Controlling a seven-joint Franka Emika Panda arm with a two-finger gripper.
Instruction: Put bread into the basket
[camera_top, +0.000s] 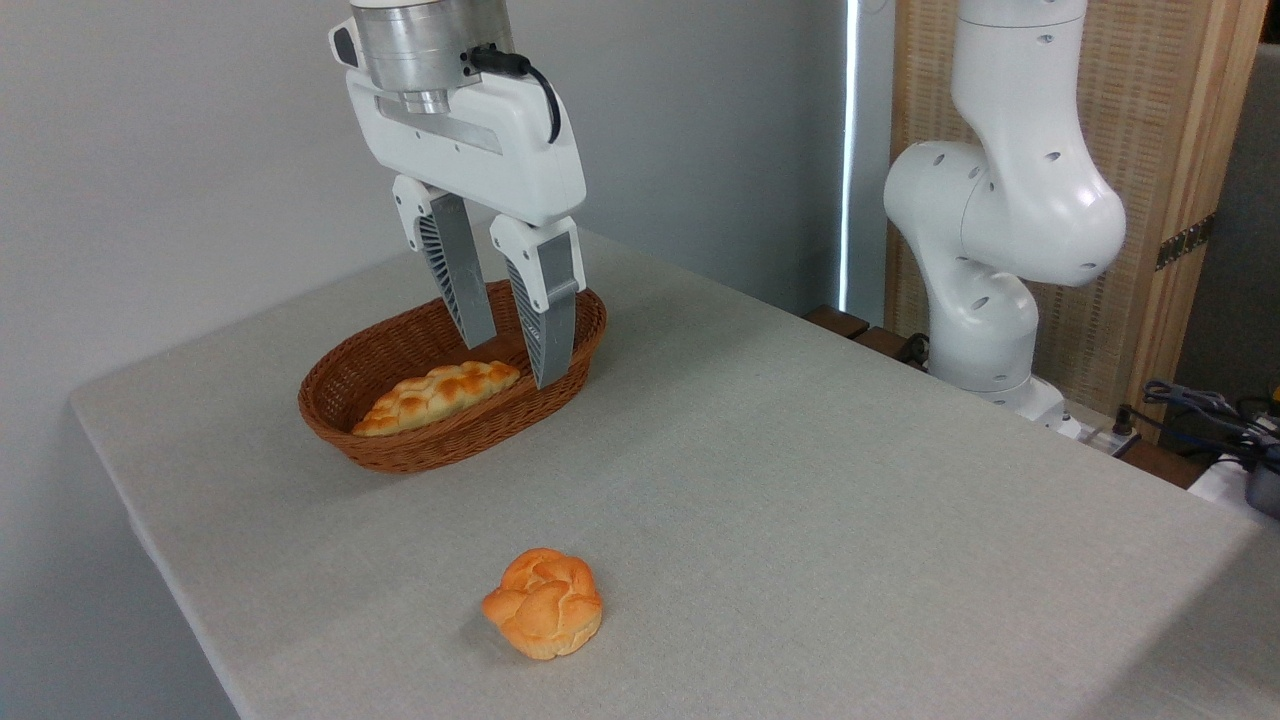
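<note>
Grey cloth covers the desk, which stands against a plain pale wall. At the right, behind the desk edge, the white base and lower links of the arm rise in front of a wooden slatted panel; a bundle of cables lies at the far right.

Position of task items:
- The bread, a small round knotted bun with a golden-orange crust, rests on the desk near the front edge. It is well apart from the basket and from the gripper, and nothing touches it.
- The basket, an oval of brown woven wicker, sits on the desk toward the rear left. It holds a long braided loaf, which lies lengthwise along the basket floor.

Gripper state:
- The gripper hangs over the right end of the basket, its fingers pointing downward.
- The two ribbed grey fingers are spread with a moderate gap between them. Nothing is held between them.
- The fingertips reach below the far rim line as seen from the camera; whether they touch the basket floor or the braided loaf cannot be determined from this view. The left fingertip ends just above the right end of the loaf.
</note>
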